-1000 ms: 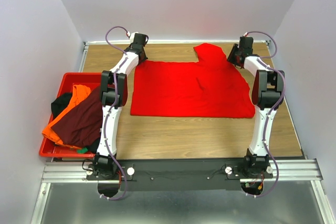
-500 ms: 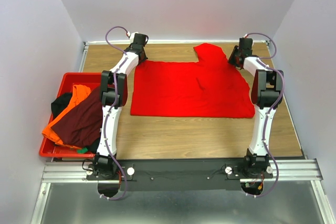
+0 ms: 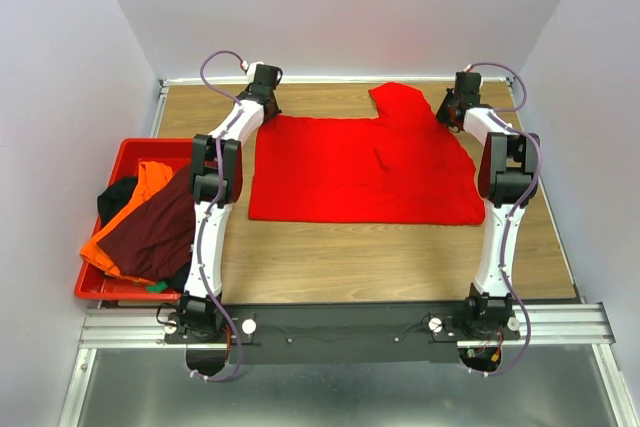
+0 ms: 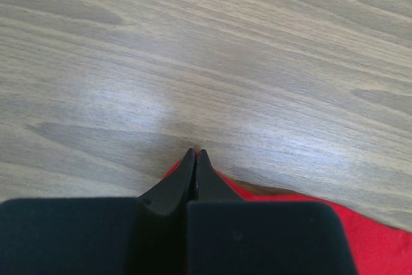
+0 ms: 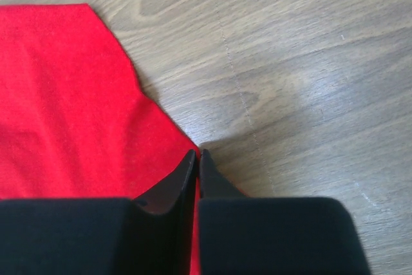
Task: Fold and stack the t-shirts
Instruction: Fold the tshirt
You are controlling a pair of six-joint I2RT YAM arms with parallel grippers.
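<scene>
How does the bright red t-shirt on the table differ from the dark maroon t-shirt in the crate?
The bright red cloth t-shirt lies spread flat on the wooden table; the dark maroon cloth t-shirt is crumpled in the red plastic crate. The left claw and right claw are closed at the red one's far edge; no claw is near the maroon one. Both are plain cloth shirts.

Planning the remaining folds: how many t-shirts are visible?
4. Red t-shirt spread on the table; orange t-shirt, maroon t-shirt and black t-shirt heaped in the crate. Others may be hidden underneath.
</scene>
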